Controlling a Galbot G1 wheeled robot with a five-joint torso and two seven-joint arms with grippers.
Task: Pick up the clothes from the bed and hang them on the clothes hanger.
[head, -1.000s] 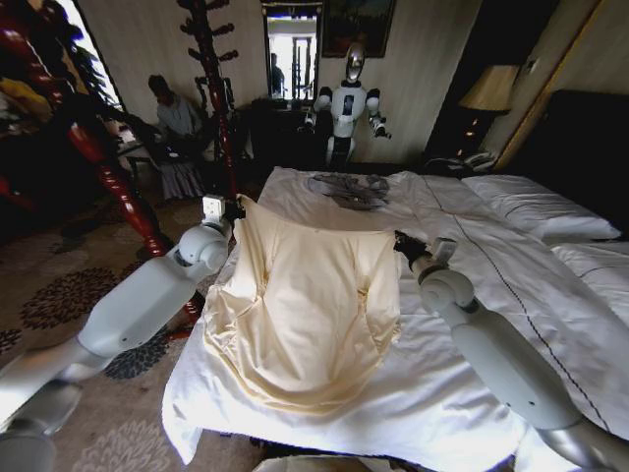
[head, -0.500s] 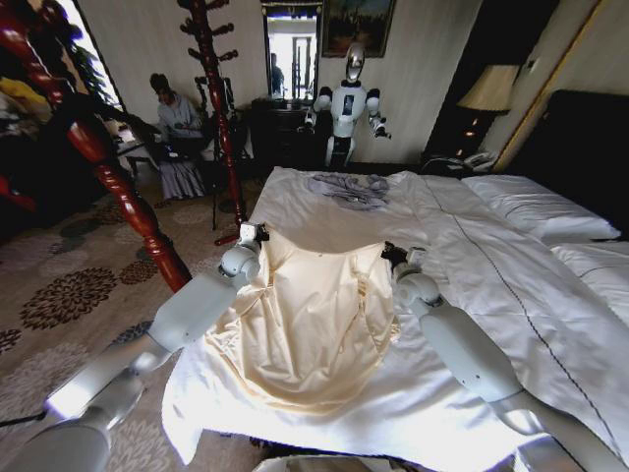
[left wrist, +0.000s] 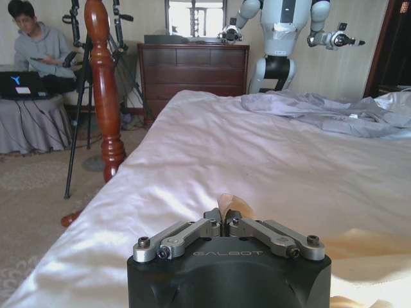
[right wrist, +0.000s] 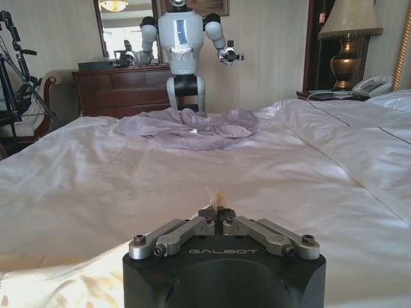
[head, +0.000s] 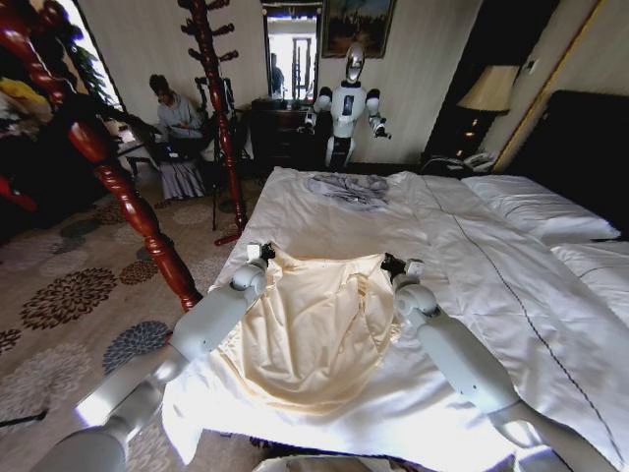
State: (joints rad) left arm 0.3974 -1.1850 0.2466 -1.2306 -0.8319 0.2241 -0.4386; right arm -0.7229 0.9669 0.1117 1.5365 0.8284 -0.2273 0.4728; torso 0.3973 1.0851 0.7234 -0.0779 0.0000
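The clothes (head: 319, 329), a pale cream-yellow T-shirt, hang between my two grippers low over the near part of the bed (head: 462, 236), the lower part lying on the white duvet. At the shirt's top left corner my left gripper (head: 265, 253) is shut on the fabric; a small cream tuft (left wrist: 232, 205) pokes out between its closed fingers. My right gripper (head: 392, 264) is shut on the top right corner, with a pinch of fabric (right wrist: 218, 197) showing at its tips. The clothes hanger is out of view.
A grey garment (head: 349, 187) lies crumpled farther up the bed. Reddish-brown wooden coat stands (head: 128, 197) rise left of the bed on patterned carpet. Another robot (head: 346, 108) stands by a dark dresser (left wrist: 192, 67) at the back. White pillows (head: 536, 206) lie at right.
Both grippers have lowered toward the bed and come closer together, still holding the shirt's top corners. The shirt now sags and bunches more on the duvet.
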